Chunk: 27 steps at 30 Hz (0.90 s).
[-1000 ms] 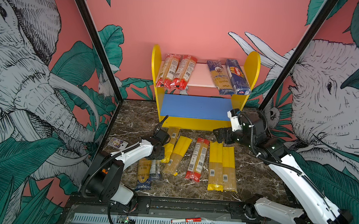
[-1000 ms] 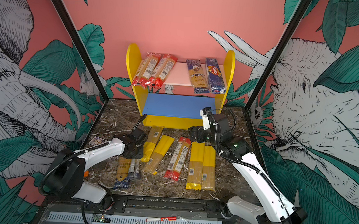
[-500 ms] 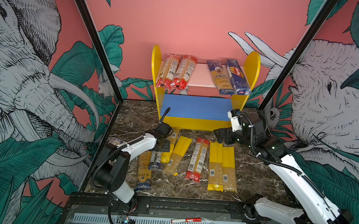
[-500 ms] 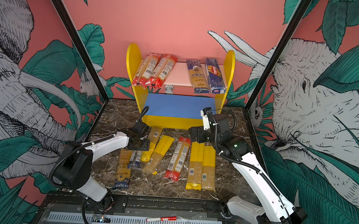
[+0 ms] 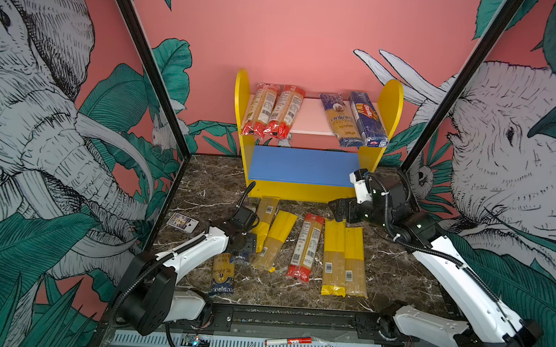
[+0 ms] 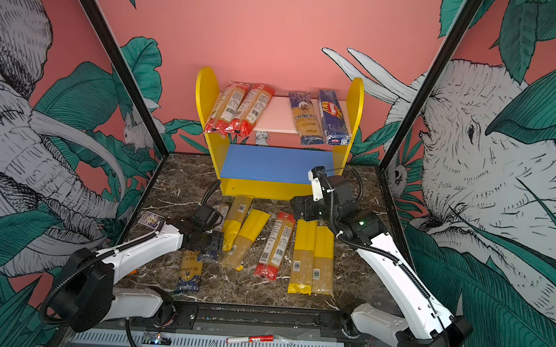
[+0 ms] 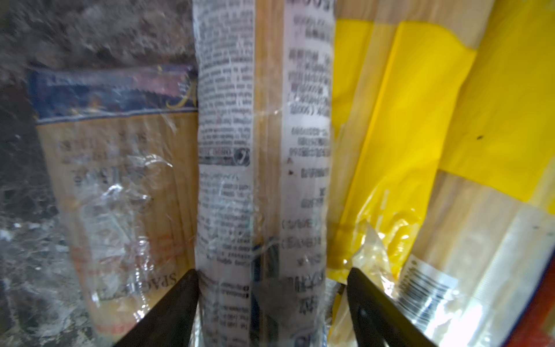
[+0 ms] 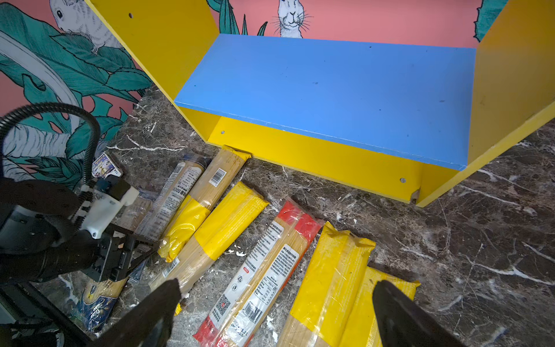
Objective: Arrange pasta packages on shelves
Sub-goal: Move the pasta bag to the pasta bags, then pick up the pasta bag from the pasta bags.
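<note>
Both spread: left fingers (image 7: 168, 309) astride a labelled pack (image 7: 258, 150), right fingers (image 8: 150, 312) by the shelves (image 5: 302, 190).

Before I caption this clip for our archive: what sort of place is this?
Probably a staged robot test booth, not a shop: jungle mural panels enclose a marble-look tabletop, with two robot arms and a small shelf unit holding pasta packs.

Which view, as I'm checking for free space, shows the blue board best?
The right wrist view: the blue board fills much of the frame, close, unobstructed and bare. Both top views show it smaller, one corner behind the right arm. The left wrist view shows packs, not the board.
</note>
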Each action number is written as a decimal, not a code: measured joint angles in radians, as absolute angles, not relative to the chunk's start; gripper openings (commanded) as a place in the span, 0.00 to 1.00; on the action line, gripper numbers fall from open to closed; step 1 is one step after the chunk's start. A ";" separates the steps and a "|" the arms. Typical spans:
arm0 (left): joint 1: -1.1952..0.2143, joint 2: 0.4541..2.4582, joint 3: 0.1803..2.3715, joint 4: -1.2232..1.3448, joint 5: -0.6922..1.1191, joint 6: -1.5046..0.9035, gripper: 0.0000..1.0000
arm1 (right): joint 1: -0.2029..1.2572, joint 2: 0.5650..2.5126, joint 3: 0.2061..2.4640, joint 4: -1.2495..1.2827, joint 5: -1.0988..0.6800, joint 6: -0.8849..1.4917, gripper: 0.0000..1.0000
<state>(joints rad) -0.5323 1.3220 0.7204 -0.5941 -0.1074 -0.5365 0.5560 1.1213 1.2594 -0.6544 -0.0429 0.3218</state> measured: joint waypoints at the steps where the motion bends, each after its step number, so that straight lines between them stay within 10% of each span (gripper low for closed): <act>1: -0.532 1.333 0.715 -0.588 -0.104 -0.540 0.77 | 0.556 1.121 1.259 -0.656 -0.043 0.324 0.99; 13: -0.531 1.405 0.703 -0.530 -0.074 -0.557 0.69 | 0.556 1.090 1.277 -0.680 -0.038 0.333 0.99; 27: -0.531 1.417 0.689 -0.484 -0.041 -0.561 0.16 | 0.556 1.090 1.278 -0.694 -0.038 0.337 0.99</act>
<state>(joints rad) -0.5312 1.4174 0.6888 -0.4843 -0.0410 -0.5606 0.5560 1.0901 1.2781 -0.6945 -0.0376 0.3370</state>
